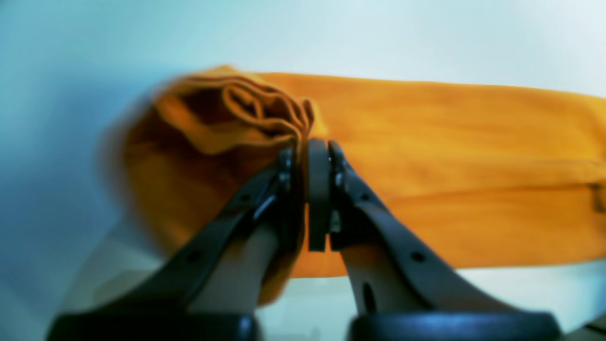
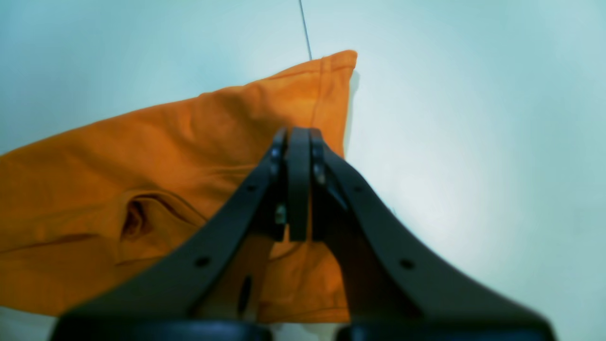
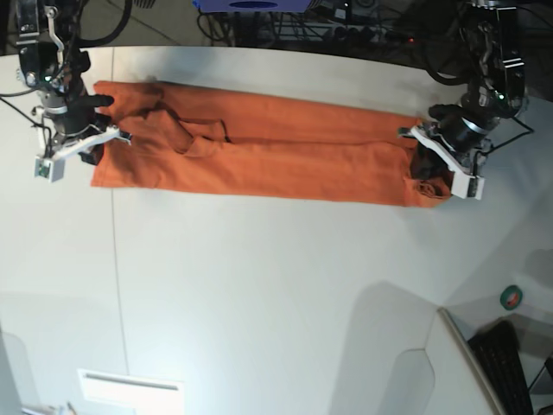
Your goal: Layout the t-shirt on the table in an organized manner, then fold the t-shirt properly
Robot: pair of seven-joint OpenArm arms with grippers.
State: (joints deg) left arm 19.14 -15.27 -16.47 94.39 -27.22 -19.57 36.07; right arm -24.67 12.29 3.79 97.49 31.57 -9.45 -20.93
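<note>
The orange t-shirt (image 3: 259, 147) lies on the white table (image 3: 259, 285) as one long narrow band across the far side. My left gripper (image 1: 310, 144) is shut on a bunched, layered end of the t-shirt (image 1: 426, 142); in the base view it (image 3: 421, 162) sits at the band's right end, where the cloth is crumpled. My right gripper (image 2: 298, 132) is shut at the edge of the t-shirt (image 2: 165, 151), near a hemmed corner; in the base view it (image 3: 97, 105) is at the band's left end. The collar tag is hidden.
A thin dark seam (image 3: 119, 285) runs down the table on the left and also shows in the right wrist view (image 2: 305, 28). A black keyboard (image 3: 510, 354) and a green roll (image 3: 512, 298) lie at the lower right. Cables and gear (image 3: 346, 22) line the far edge.
</note>
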